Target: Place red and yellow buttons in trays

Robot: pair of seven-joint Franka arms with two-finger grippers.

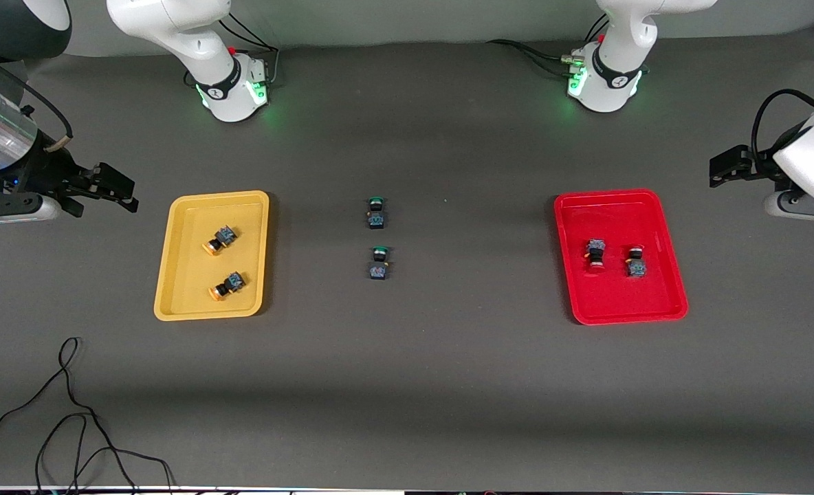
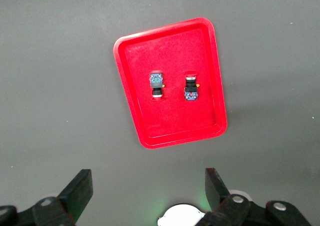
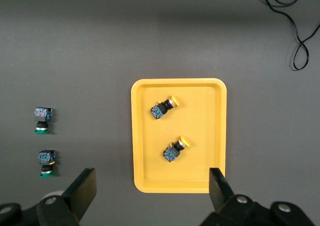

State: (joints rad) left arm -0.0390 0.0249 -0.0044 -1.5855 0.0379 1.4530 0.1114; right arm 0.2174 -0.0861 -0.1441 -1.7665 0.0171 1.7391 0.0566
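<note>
From the front view, the sorting is looking finished. Two yellow-capped buttons point(image 1: 222, 238) point(image 1: 227, 284) are lying in the yellow tray point(image 1: 175, 275), and two red-capped buttons point(image 1: 595, 253) point(image 1: 636, 261) are lying in the red tray point(image 1: 661, 295). Two green-capped switches point(image 1: 376, 212) point(image 1: 379, 262) are sitting on the dark table point(image 1: 407, 385) midway between the trays, which I judge correct, as green is no part of the job. The right gripper point(image 1: 108, 189) is hanging raised at its own end of the table, with the yellow tray just inward of it; the left gripper point(image 1: 723, 168) is doing likewise at its end, the red tray inward of it. Both arms are waiting, drawn back and carrying nothing.

In the left wrist view, the left gripper point(image 2: 147, 186) is pointing down with its fingers point(image 2: 80, 188) spread wide and empty. The red tray point(image 2: 150, 136) with both red-capped buttons point(image 2: 157, 85) point(image 2: 191, 87) is lying ahead of the fingertips, well clear of them.

In the right wrist view, the right gripper point(image 3: 152, 188) is also standing wide and empty, fingers point(image 3: 85, 188) apart. The yellow tray point(image 3: 140, 136) is lying just ahead between the fingertips, holding both yellow-capped buttons point(image 3: 164, 107) point(image 3: 175, 149); the green-capped switches point(image 3: 42, 120) point(image 3: 46, 163) are lying off to one finger's side.
</note>
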